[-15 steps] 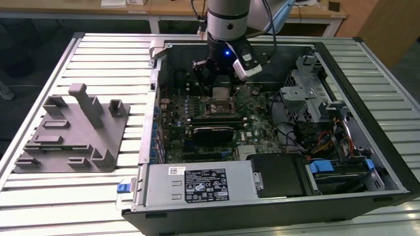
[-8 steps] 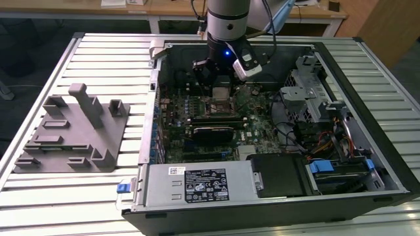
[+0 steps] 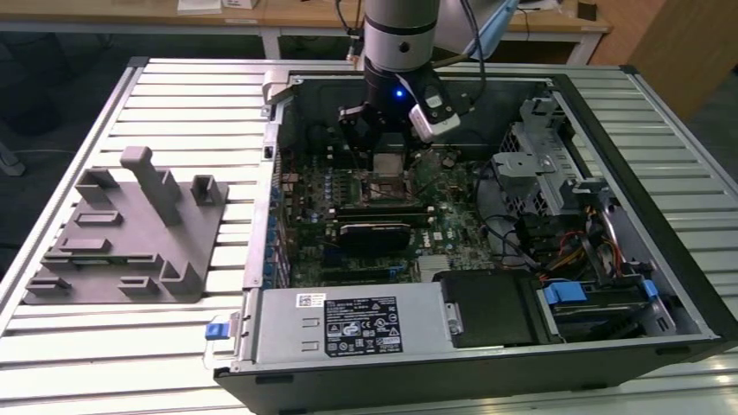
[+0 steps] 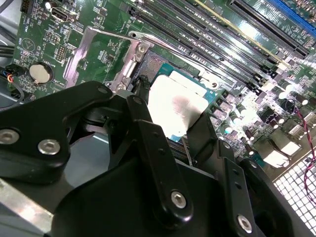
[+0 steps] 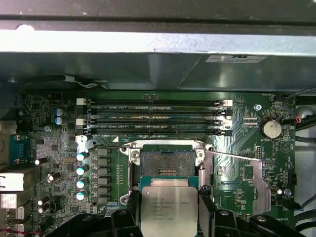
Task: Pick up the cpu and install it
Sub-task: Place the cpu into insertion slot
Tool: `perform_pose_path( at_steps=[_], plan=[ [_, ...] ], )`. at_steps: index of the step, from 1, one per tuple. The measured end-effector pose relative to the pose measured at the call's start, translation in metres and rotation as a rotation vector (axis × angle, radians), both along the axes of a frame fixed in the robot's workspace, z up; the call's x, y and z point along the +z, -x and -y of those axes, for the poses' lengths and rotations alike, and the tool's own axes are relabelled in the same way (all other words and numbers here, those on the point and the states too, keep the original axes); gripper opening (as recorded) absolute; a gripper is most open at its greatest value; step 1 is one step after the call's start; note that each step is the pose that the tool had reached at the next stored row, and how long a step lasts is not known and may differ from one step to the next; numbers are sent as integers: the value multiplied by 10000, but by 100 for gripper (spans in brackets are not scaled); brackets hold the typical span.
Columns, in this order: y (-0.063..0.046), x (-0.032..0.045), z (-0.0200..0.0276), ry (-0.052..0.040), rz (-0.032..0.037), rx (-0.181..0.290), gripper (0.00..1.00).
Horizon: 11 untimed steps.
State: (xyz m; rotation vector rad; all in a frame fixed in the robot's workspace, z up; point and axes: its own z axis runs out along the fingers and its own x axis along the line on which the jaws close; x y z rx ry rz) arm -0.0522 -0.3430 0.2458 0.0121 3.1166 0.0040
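Note:
The cpu (image 3: pixel 389 164) is a small square chip with a silvery top, and my gripper (image 3: pixel 389 154) is shut on its two opposite edges. It hangs low inside the open computer case, just above the motherboard. In the first wrist view the cpu (image 5: pixel 169 207) sits between the black fingers (image 5: pixel 132 210), at the near edge of the open dark socket (image 5: pixel 168 163), partly overlapping it. The second wrist view shows the cpu (image 4: pixel 177 106) tilted over the socket's metal frame (image 4: pixel 133 59), with the gripper (image 4: pixel 175 108) around it. The socket's load plate (image 5: pixel 242 175) is folded open to one side.
A grey fixture (image 3: pixel 127 233) lies on the slatted table at the exterior view's left. Inside the case are a black card (image 3: pixel 375 233), the power supply (image 3: pixel 346 324), a drive cage (image 3: pixel 542 164) and cables. Memory slots (image 5: pixel 153 118) run beyond the socket.

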Motion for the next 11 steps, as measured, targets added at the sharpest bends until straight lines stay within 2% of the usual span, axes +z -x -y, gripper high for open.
perform_pose_path(
  at_steps=[2, 11],
  plan=[
    [0, 0, 0, -1, 0, -228, 55],
    [0, -2, 0, -1, 0, -1951, 55]
  ],
)
